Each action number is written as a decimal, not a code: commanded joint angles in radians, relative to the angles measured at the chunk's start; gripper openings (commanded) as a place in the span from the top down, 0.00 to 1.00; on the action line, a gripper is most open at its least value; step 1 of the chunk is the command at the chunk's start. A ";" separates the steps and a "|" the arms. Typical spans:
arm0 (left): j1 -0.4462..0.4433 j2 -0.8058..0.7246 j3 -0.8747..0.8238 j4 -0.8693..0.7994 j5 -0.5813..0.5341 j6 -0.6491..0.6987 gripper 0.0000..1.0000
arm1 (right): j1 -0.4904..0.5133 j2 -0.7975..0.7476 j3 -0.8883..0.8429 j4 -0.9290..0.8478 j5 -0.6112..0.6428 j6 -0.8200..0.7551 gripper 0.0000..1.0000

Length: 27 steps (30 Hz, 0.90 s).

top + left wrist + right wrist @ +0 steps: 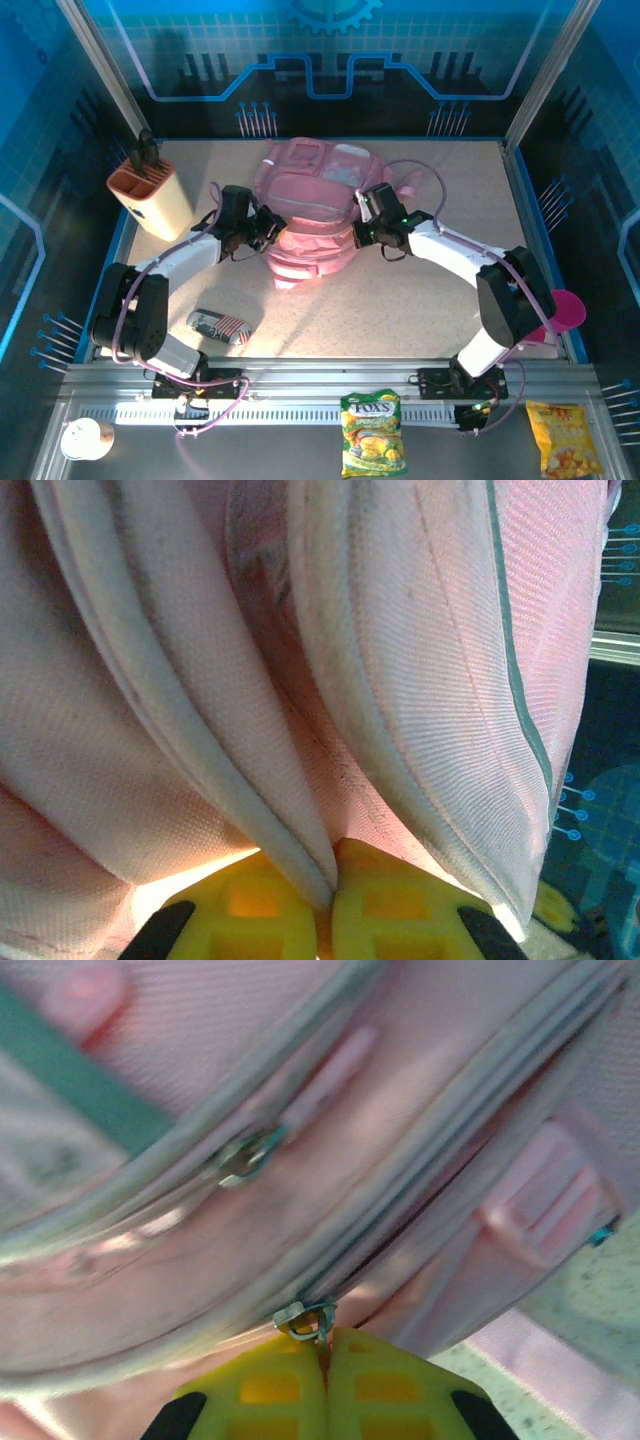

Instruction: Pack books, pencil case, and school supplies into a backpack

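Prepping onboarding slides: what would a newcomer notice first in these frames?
The pink backpack lies mid-table, with both arms reaching in from either side. The left claw is shut on a fold of its fabric, and the right claw is shut at a metal zipper pull, apparently gripping it. The striped pencil case lies on the table near the left arm's base, not yet packed.

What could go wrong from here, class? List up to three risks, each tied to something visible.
The right fingers pinch the small zipper pull only at their tips; it may slip free.
The left fingers clamp a thin piped seam of the backpack; pulling could drag the whole bag instead of opening it.
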<state>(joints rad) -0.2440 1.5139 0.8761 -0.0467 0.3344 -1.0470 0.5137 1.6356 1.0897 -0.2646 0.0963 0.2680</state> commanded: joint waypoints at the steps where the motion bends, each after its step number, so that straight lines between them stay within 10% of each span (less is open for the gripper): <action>1: 0.013 -0.003 0.039 -0.089 0.020 0.119 1.00 | -0.050 0.049 0.066 -0.011 0.013 -0.066 0.95; 19: 0.028 0.022 0.055 -0.141 0.124 0.216 1.00 | -0.222 0.279 0.360 -0.110 -0.057 0.015 0.84; 27: 0.022 0.026 0.050 -0.121 0.143 0.209 1.00 | -0.223 0.100 0.252 -0.076 -0.134 0.060 0.63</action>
<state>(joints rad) -0.2184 1.5330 0.9112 -0.1268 0.3977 -0.8871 0.3103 1.8420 1.3708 -0.3649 -0.0063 0.2981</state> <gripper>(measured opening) 0.070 0.354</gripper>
